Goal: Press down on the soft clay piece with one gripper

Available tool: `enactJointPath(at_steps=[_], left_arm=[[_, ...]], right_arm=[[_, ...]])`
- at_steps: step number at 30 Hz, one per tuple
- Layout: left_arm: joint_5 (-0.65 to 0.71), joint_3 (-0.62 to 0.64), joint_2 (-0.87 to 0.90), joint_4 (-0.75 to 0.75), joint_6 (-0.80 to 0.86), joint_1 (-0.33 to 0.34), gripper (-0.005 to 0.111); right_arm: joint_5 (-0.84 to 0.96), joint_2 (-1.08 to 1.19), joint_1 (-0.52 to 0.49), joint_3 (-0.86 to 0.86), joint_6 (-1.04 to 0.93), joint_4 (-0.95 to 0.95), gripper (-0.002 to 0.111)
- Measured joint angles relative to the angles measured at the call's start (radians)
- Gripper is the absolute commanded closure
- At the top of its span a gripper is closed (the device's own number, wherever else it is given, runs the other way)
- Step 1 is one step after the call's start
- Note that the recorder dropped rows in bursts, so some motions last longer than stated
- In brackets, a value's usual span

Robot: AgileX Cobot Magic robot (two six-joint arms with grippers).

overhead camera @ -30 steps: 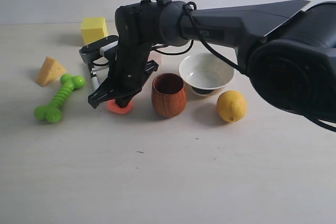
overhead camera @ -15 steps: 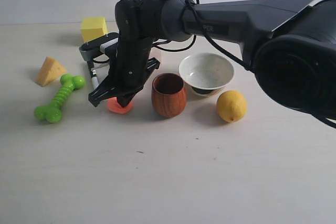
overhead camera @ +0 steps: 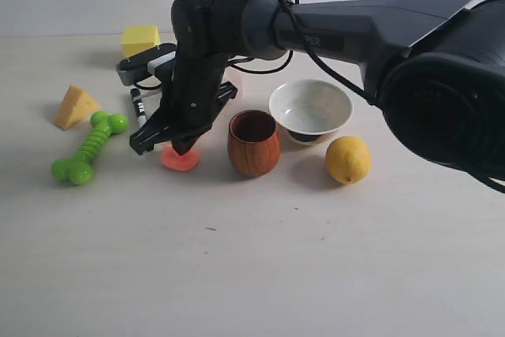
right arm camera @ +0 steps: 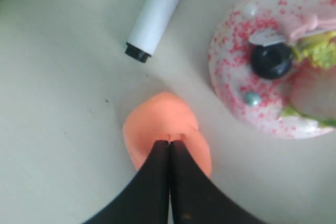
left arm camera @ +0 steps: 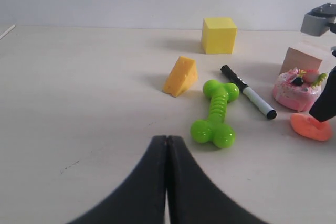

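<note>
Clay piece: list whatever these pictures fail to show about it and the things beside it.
1. Clay piece, right wrist view: shut jaws cover its middle; contact or dent cannot be told.
2. Toy cake, right wrist view: cut off by the frame edge; exterior view: mostly hidden behind the arm.
3. Marker, right wrist view: one end cut off by the frame edge.

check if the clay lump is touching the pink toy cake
Apart. The right wrist view shows bare table between the soft clay piece and the toy cake.
</note>
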Motion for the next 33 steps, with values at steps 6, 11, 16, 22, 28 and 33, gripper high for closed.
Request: enactJointPath(at_steps=[6, 11, 16, 22, 28, 33], left_arm=[[0.0, 0.0, 0.0, 0.0, 0.0, 0.0, 0.107], [0.0, 0.0, 0.0, 0.0, 0.0, 0.0, 0.107], [0.0, 0.0, 0.0, 0.0, 0.0, 0.0, 0.107], [0.0, 0.0, 0.0, 0.0, 0.0, 0.0, 0.107], [0.0, 0.0, 0.0, 0.0, 0.0, 0.0, 0.107], [0.0, 0.0, 0.0, 0.0, 0.0, 0.0, 0.107]], right_arm=[[-0.006, -0.035, 0.0, -0.046, 0.0, 0.0, 0.108], [-0.035, -0.074, 0.0, -0.048, 0.0, -0.009, 0.108], [-0.072, -0.109, 0.0, -0.048, 0.023, -0.027, 0.108], [-0.081, -0.163, 0.0, -0.048, 0.044, -0.086, 0.108], [-0.126, -0.213, 0.0, -0.046, 0.07, -0.11, 0.108], [-0.239, -0.278, 0.0, 0.053, 0.074, -0.11, 0.108]])
